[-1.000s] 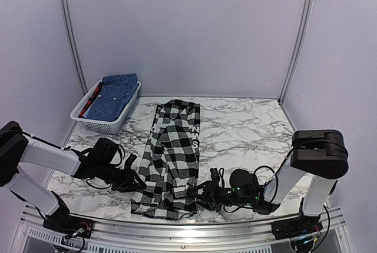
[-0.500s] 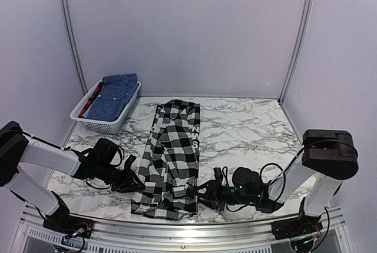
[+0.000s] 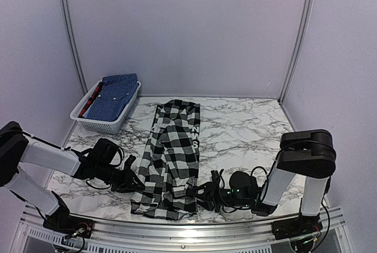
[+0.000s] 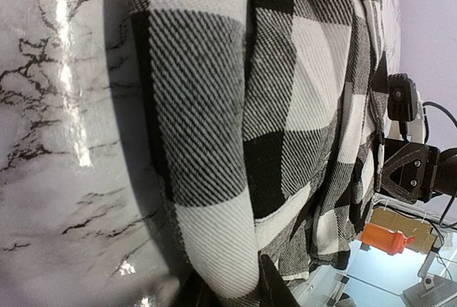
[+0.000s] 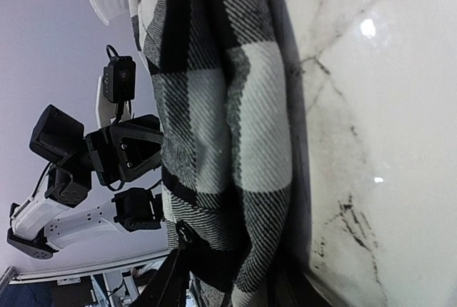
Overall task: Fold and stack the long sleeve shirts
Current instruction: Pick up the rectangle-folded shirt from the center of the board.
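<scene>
**Get a sure hold on both near corners before you fold**

The grey-veined white marble table gives you a smooth, slippery surface, so expect the cloth to slide rather than drag.

The large black-and-white checked long sleeve shirt lies lengthwise down the middle of it. It is already narrowed into a long strip, with its far end toward the back wall and its near hem at the front edge between the two arms.

The white slotted plastic basket sits at the far left corner, well apart, with the blue fine-print shirt lying in it.

Your left gripper is at the near left corner of the hem, its fingers drawn in on a bunched fold of checked cloth.

Your right gripper is at the near right corner with cloth between narrow jaws, though you cannot tell whether that pinch is firm.

Judge both holds before lifting. Catch all layers, raise both corners level and together, and carry the hem toward the collar so the strip doubles squarely without twisting
</scene>
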